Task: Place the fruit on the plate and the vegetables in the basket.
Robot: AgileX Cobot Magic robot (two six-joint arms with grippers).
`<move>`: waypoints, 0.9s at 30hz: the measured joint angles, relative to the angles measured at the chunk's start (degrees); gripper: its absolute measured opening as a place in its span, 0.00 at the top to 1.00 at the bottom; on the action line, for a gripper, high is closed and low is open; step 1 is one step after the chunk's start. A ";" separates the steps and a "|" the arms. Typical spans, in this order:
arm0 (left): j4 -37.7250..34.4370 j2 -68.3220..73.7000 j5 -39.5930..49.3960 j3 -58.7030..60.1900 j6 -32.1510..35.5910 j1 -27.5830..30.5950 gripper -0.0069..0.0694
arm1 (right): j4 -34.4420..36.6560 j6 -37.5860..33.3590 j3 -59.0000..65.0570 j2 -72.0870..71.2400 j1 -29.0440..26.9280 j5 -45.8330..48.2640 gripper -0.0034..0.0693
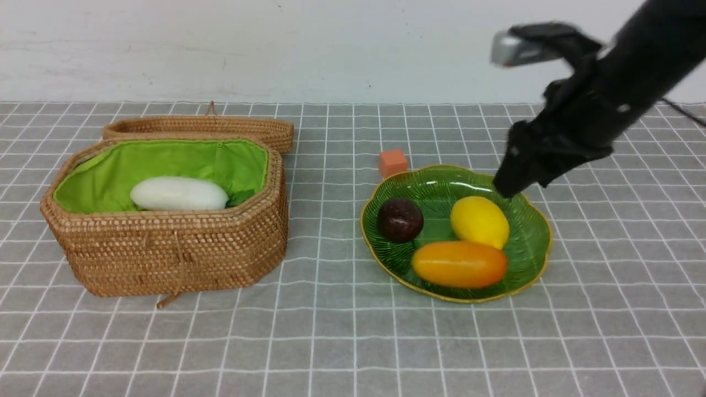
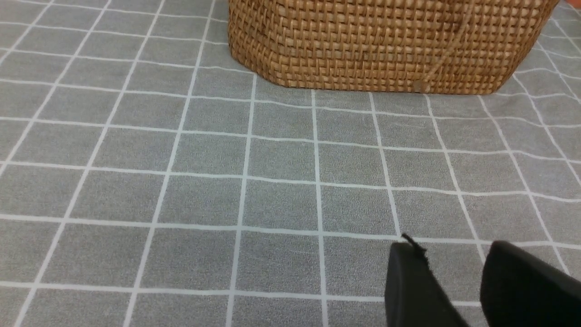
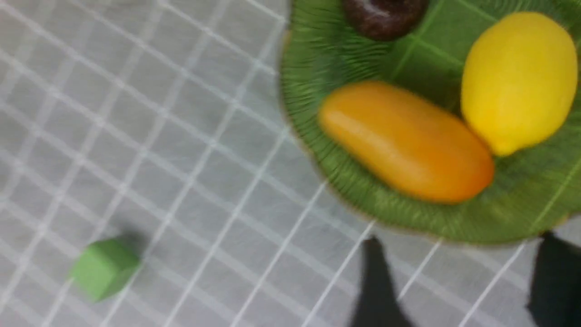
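- Grey checked cloth [image 1: 342,342] covers the table.
- Plate [image 1: 529,253], right, holds maroon ball [image 1: 400,219], lemon [image 1: 479,221], mango [image 1: 459,264].
- Basket [image 1: 165,259], left, holds white vegetable [image 1: 179,193].
- Right gripper [image 3: 458,281] hovers parted and empty above the plate; left gripper [image 2: 458,281] slightly parted, empty.
- Judgement: fruit step complete; next, confirm remaining vegetables, unseen.

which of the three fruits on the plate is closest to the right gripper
The yellow lemon. It lies on the far right side of the green plate, just below the right gripper; the orange-yellow mango and the dark maroon ball lie farther off.
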 joint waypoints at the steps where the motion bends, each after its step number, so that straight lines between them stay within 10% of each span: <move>1: 0.00 0.00 0.00 0.00 0.00 0.00 0.60 | 0.26 0.65 2.69 -3.01 0.00 0.00 0.49; 8: 0.00 0.00 0.00 0.00 0.00 0.00 0.60 | -5.13 7.60 26.40 -26.00 0.00 -5.17 0.96; 17: 0.00 0.00 0.00 0.00 0.00 0.00 0.60 | -12.83 13.30 56.46 -50.81 -0.02 -38.31 0.98; 27: 0.00 0.00 0.00 0.00 0.00 0.00 0.60 | -14.05 13.40 73.75 -64.00 -0.02 -48.20 0.97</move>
